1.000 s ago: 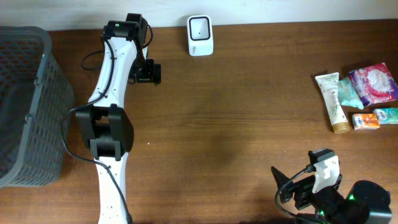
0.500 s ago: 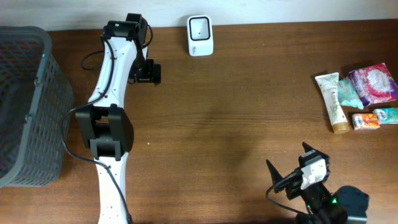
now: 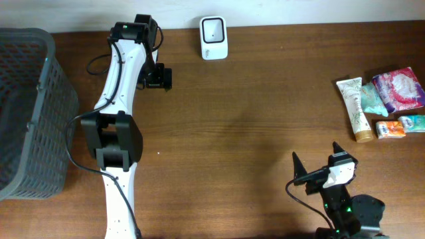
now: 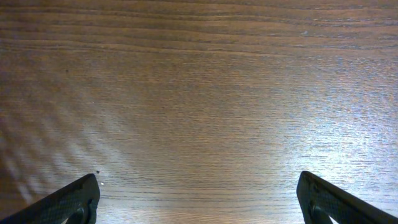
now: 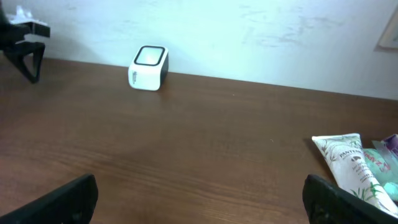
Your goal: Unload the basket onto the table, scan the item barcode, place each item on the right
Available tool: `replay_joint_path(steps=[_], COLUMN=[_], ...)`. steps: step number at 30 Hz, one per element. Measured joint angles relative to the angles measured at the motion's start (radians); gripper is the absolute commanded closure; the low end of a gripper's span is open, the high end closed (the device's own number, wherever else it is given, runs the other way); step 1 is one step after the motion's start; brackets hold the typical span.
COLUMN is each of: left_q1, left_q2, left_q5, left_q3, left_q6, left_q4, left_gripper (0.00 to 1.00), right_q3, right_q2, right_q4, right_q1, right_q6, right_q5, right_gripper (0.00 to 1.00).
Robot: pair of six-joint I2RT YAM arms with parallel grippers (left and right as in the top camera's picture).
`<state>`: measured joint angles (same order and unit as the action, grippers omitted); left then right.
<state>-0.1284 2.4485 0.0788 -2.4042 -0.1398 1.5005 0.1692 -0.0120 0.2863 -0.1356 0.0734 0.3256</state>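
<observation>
Now | left tool (image 4: 199, 176), right tool (image 3: 314, 150): spread wide, empty | tube (image 3: 355, 109) well apart, beyond right tool

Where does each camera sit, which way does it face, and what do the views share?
Overhead: above the table, looking straight down; shows the left gripper, right gripper, basket, scanner and tube.
Left wrist: looks down at bare wood; only its own open fingertips show.
Right wrist: low, facing across the table to the back wall; its own fingertips fill the bottom corners.
Shared: overhead and right wrist both show the scanner, tube and left gripper.
</observation>
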Motion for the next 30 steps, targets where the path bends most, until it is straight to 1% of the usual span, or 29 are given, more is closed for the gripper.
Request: replay_joint_path(steps=[3, 4, 5, 19, 22, 24, 29, 30], left_q1=[0.0, 0.0, 0.0, 0.0, 0.0, 0.0, 0.0, 0.0], left_q2=[0.0, 0.0, 0.0, 0.0, 0.0, 0.0, 0.0, 0.0], left_q5=[0.0, 0.0, 0.0, 0.0, 0.0, 0.0, 0.0, 0.0], left_q3=[0.0, 0.0, 0.0, 0.0, 0.0, 0.0, 0.0, 0.0], left_q6=[0.0, 0.0, 0.0, 0.0, 0.0, 0.0, 0.0, 0.0], left_q4=[0.0, 0.0, 0.0, 0.0, 0.0, 0.0, 0.0, 0.0], left_gripper=[0.01, 0.01, 0.01, 0.01, 0.01, 0.01, 0.01, 0.01], right_q3=[-0.109, -0.144, -0.15, -0.154, -0.154, -0.154, -0.154, -0.154], right_q2=[0.0, 0.0, 0.0, 0.0, 0.0, 0.0, 0.0, 0.0], right_q4=[-0.161, -0.243, -0.254, -0.224, -0.224, -0.223, -0.222, -0.22], right_q1=[0.0, 0.0, 0.0, 0.0, 0.0, 0.011, 0.04, 0.04], right_q6=[-0.101, -0.126, -0.135, -0.151, -0.069, -0.047, -0.035, -0.052], right_q5=[-0.012, -0.014, -0.02, -0.134, -0.142, -0.146, -0.152, -0.157], right_gripper=[0.01, 0.01, 0.02, 0.01, 0.01, 0.01, 0.01, 0.01])
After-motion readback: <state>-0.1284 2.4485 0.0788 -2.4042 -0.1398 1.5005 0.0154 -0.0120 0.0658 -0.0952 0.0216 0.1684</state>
